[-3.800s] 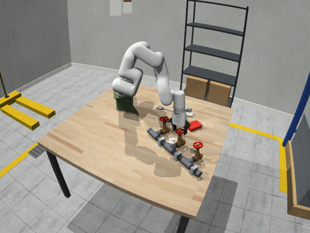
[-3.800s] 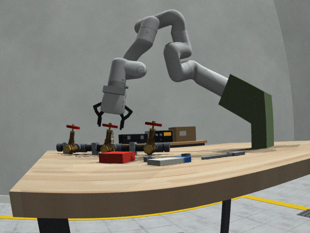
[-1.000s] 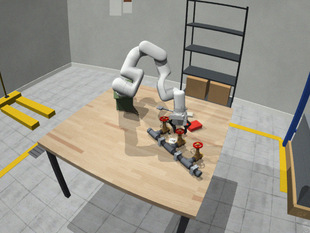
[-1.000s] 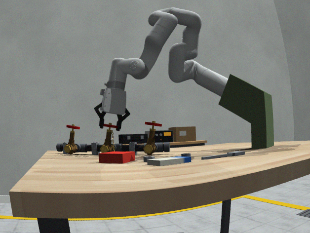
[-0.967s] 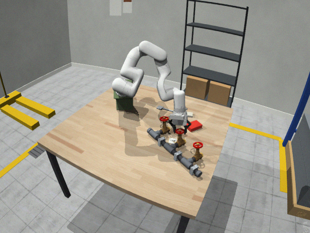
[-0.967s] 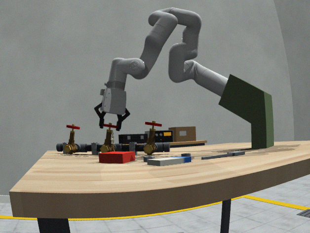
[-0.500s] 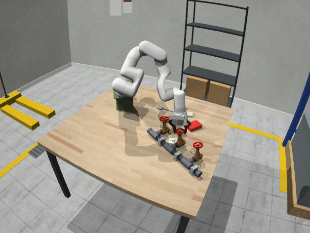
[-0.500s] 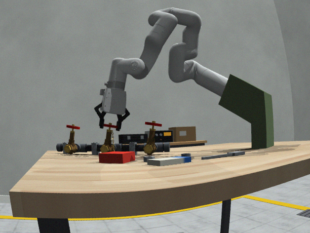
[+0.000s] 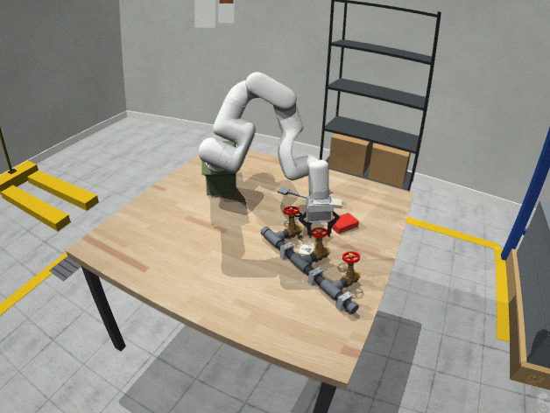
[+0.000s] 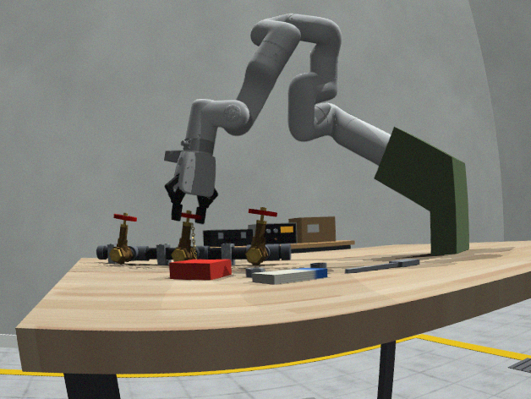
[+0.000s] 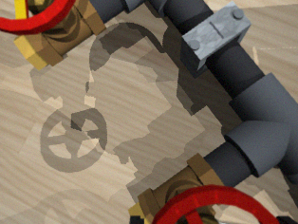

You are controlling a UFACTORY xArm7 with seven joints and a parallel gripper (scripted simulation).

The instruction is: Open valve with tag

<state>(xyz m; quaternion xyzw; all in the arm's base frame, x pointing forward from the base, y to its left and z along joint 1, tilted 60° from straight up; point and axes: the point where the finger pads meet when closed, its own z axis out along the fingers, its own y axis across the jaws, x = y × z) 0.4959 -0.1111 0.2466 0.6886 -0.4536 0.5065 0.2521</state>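
Observation:
Three brass valves with red handwheels stand on a grey pipe (image 9: 306, 266) on the wooden table. The middle valve (image 9: 319, 243) has a white tag (image 9: 306, 249) lying at its base and a chain (image 10: 193, 240) hanging from its stem. My gripper (image 9: 319, 230) hangs straight above the middle valve, and its black fingers are open at the red middle handwheel (image 10: 188, 215). The far valve (image 9: 292, 220) and the near valve (image 9: 351, 268) stand free. In the wrist view the middle handwheel (image 11: 209, 206) shows at the bottom edge and another handwheel (image 11: 33, 16) at the top left.
A red block (image 9: 345, 222) lies just left of my gripper. A flat grey and blue piece (image 10: 288, 275) and a thin grey bar (image 10: 376, 265) lie on the table. A green base block (image 9: 218, 179) carries the arm. A shelf with cardboard boxes (image 9: 369, 159) stands behind the table.

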